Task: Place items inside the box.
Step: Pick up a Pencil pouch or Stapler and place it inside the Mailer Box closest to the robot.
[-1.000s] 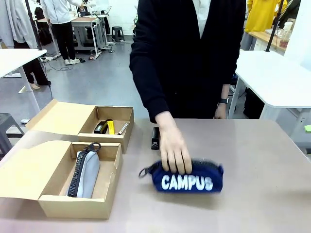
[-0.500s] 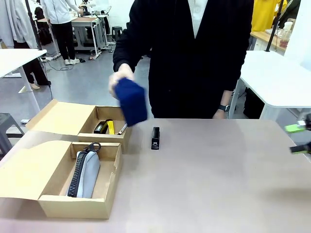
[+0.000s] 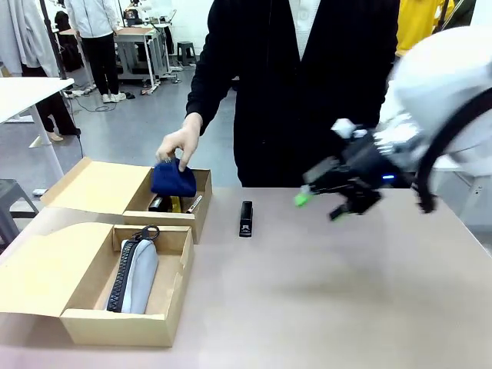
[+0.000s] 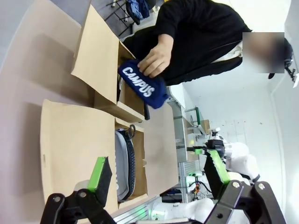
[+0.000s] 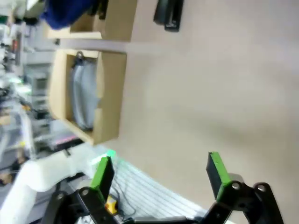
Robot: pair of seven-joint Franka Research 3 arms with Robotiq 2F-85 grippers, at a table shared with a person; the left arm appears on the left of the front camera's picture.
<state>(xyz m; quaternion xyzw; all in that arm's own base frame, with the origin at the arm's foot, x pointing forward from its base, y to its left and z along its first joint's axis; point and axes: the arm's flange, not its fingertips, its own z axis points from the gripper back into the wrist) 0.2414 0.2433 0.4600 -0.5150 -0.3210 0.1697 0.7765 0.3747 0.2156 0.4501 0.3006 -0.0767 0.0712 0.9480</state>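
Note:
A person's hand (image 3: 178, 144) lowers the navy "CAMPUS" pouch (image 3: 173, 179) into the far cardboard box (image 3: 201, 206), where a yellow utility knife (image 3: 175, 201) and a white pen (image 3: 194, 204) lie. The grey pouch (image 3: 135, 273) rests in the near box (image 3: 123, 327). On the table right of the far box lies a small black stapler (image 3: 246, 217). My right gripper (image 3: 320, 204) hovers open above the table, right of the stapler, holding nothing. The left gripper (image 4: 158, 173) is open and empty, looking over the boxes, the navy pouch (image 4: 142, 86) and the grey pouch (image 4: 122, 163). The right wrist view looks down past its gripper (image 5: 160, 171) at the stapler (image 5: 169, 11).
Both boxes have their flaps (image 3: 96, 184) folded out to the left. The person stands at the table's far edge. Bare tabletop (image 3: 330, 292) stretches across the middle and right. White tables (image 3: 438, 123) stand behind.
The person picked the navy pouch off the table and carried it left to the far box. My right arm swung in from the right edge toward the middle, still open.

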